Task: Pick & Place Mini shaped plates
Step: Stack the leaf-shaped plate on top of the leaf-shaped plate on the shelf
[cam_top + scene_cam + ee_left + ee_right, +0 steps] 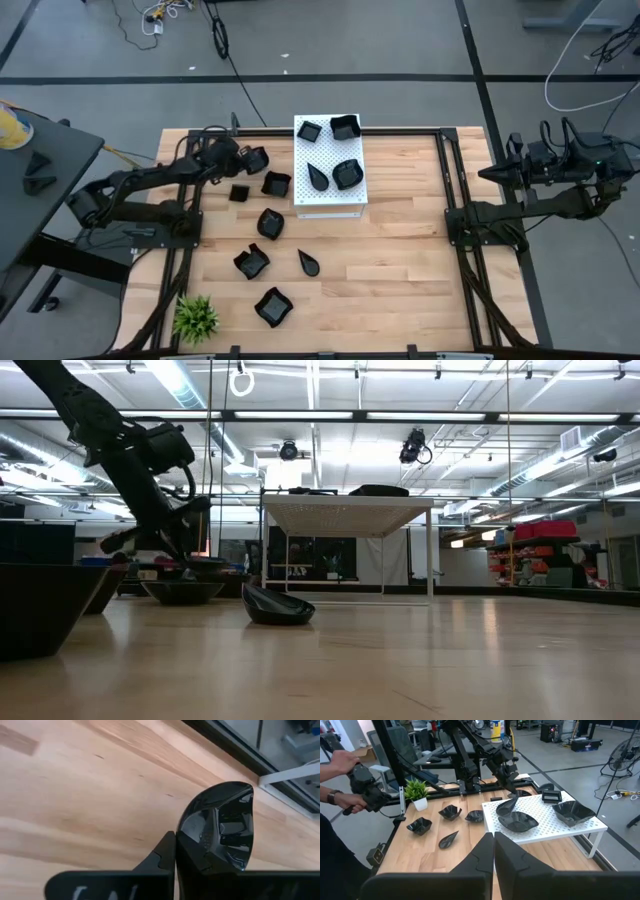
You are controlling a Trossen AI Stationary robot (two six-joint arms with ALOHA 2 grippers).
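Observation:
My left gripper [243,160] is at the table's far left, shut on a glossy black mini shaped plate [220,820], just left of the white perforated board [330,205]. Several plates sit on the board, among them a teardrop one [318,175] and a rounded one [347,174]. More plates rest on their bases on the wood, such as one [276,183] near the board and one [273,306] at the front. My right gripper [493,845] is shut on nothing, held high at the table's right side. My left gripper holds the plate by the near part of its rim [187,845]. One finger [162,857] lies against the plate's outer side; the other shows in front of the plate. The fingers slant down from the table's left. The plate is somewhat tilted, hollow facing mostly up, seemingly clear of the wood.
A small green plant [195,317] stands at the front left corner. Black frame rails [455,200] run along both sides of the table. A person's hands with a controller [362,787] show beyond the table's front edge. Bare wood lies right of the board.

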